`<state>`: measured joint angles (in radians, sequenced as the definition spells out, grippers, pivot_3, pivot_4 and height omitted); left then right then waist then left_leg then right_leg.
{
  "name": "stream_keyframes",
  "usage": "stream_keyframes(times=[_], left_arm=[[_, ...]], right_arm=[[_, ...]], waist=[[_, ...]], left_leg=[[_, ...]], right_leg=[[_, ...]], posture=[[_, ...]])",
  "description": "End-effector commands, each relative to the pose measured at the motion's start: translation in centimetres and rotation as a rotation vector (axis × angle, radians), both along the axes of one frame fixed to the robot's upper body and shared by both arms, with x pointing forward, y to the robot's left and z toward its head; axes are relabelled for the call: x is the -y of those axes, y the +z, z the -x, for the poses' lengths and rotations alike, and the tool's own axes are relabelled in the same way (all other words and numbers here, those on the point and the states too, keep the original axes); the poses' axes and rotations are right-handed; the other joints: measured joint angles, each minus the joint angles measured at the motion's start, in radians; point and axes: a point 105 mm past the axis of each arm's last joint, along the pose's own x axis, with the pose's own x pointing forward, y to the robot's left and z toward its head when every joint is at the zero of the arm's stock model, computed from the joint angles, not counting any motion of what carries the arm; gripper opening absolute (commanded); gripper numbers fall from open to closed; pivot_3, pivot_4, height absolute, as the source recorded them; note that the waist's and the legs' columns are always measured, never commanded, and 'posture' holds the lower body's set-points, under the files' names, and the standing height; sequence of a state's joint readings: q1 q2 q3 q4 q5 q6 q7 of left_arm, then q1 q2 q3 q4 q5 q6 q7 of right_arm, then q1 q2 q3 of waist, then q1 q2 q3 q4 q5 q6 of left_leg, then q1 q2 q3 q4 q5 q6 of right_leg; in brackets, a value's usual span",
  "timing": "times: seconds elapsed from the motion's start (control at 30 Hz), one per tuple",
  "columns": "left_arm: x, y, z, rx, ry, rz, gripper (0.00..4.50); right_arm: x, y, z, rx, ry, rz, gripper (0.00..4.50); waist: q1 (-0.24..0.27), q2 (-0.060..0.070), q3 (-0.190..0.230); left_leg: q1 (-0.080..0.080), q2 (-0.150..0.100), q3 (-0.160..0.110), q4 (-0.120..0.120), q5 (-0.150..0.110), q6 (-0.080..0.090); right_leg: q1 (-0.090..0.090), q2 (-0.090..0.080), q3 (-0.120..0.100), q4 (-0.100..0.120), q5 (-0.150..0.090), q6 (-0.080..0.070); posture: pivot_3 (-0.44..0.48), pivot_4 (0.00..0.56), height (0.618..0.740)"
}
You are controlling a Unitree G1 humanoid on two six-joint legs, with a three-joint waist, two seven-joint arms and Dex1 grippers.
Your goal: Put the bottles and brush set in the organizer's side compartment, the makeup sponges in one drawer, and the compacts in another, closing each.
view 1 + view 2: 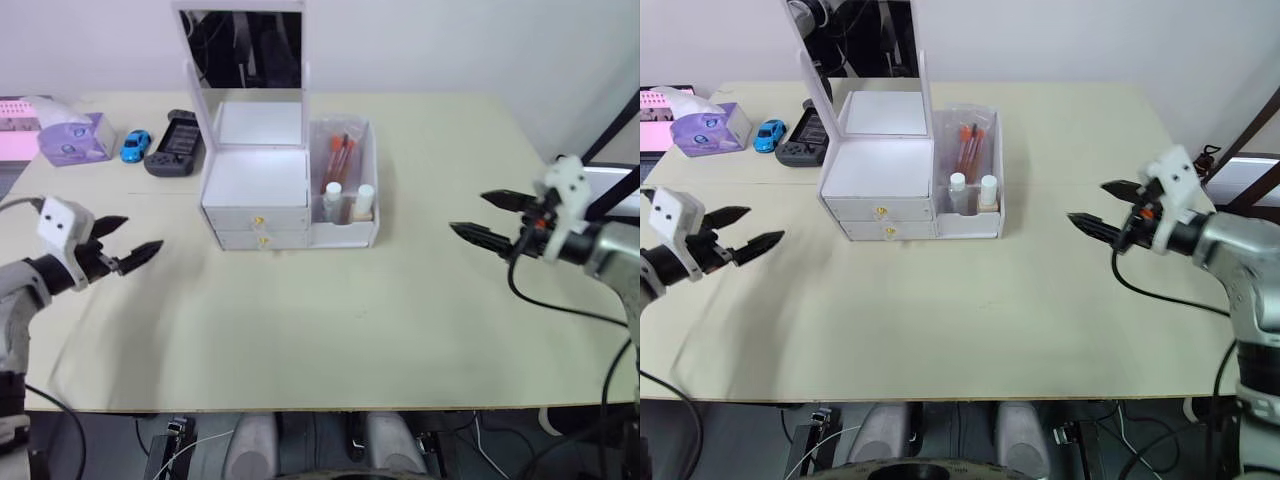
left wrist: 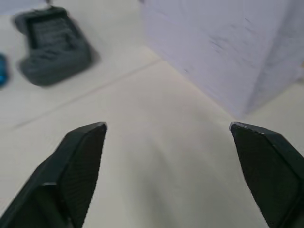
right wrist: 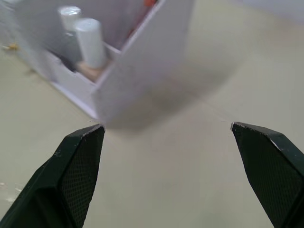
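Jaws open; two bottles point(image 1: 348, 202) in organizer point(image 1: 262, 180).

Brightness: you get even, bright light across the table point(image 1: 420, 330), with no glare.
Shadows: expect soft, faint ones. The organizer point(image 3: 142, 61) casts a diffuse shadow on the table beside it in the right wrist view.
Mirror: the mirror point(image 1: 243, 48) reflects a dark area.
Head views: you see the scene sharp from near edge to far.
Wrist views: the fingertips point(image 2: 88, 142) are sharp. The organizer wall, bottles point(image 3: 90, 40) and dark device point(image 2: 52, 47) are blurred.
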<state>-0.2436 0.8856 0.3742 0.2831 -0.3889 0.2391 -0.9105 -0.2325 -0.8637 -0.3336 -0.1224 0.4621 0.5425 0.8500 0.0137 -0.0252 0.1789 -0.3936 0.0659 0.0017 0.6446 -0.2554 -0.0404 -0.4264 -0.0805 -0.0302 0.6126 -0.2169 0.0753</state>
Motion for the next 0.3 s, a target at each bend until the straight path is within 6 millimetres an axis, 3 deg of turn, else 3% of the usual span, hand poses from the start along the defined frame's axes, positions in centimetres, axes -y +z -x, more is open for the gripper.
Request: stream_keyframes(times=[0.03, 0.17, 0.3], left_arm=[[-1.9, 1.7, 0.0, 0.041, 0.066, -0.063, 4.46], [-1.8, 1.9, -0.3, 0.077, 0.077, -0.05, 4.46], [-1.5, 1.8, -0.5, 0.105, 0.099, -0.02, 4.46]], right_arm=[[3.5, 0.3, 0.4, 0.138, -0.15, 0.024, 4.5], [5.1, -0.9, 0.7, 0.201, -0.246, 0.021, 4.5], [5.5, -1.6, 0.5, 0.228, -0.278, 0.018, 4.5]], waist=[[-0.002, 0.001, 0.0], [-0.011, 0.001, 0.0], [-0.013, 0.001, 0.0]], left_leg=[[0.0, 0.0, 0.0, 0.0, 0.0, 0.0], [0.001, 0.0, 0.002, 0.0, 0.0, 0.0], [0.003, 0.001, 0.002, 0.001, 0.0, 0.0]], right_leg=[[0.0, 0.0, 0.0, 0.0, 0.0, 0.0], [0.0, 0.0, 0.001, 0.0, 0.0, 0.0], [0.0, 0.0, 0.001, 0.002, 0.0, 0.001]], posture=[[0.0, 0.15, 0.735], [0.0, 0.15, 0.735], [0.0, 0.15, 0.735]])
